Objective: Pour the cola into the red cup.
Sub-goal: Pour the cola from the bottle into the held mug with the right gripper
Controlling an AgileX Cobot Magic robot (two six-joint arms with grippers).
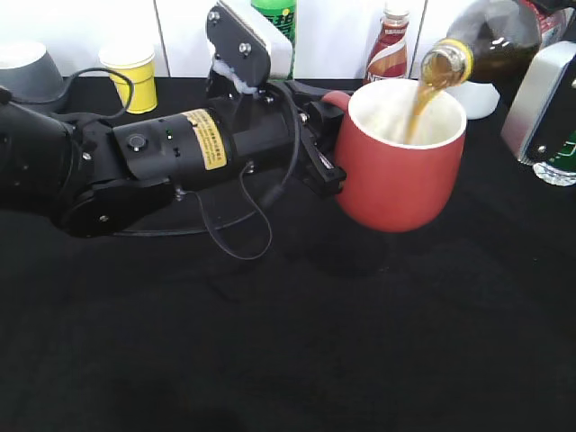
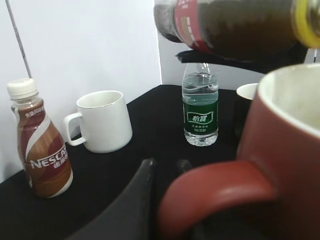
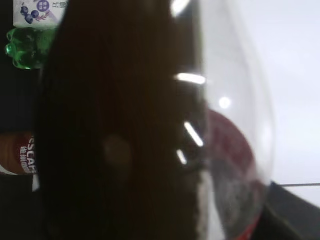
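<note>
The red cup (image 1: 396, 171) hangs above the black table, held by its loop handle in my shut left gripper (image 1: 319, 135). In the left wrist view the handle (image 2: 220, 197) sits against the dark finger (image 2: 165, 200) and the cup's white inside shows. The cola bottle (image 1: 486, 45) is tilted mouth-down over the cup's rim, and a brown stream (image 1: 416, 112) runs into the cup. The bottle crosses the top of the left wrist view (image 2: 235, 25) and fills the right wrist view (image 3: 120, 125), hiding my right gripper's fingers, which grip it.
Along the back wall stand a grey mug (image 1: 27, 67), a yellow paper cup (image 1: 131, 76), a green soda bottle (image 1: 274, 18) and a Nescafe bottle (image 1: 389, 49). A white mug (image 2: 102, 120) and a green-labelled water bottle (image 2: 201, 112) stand at the right.
</note>
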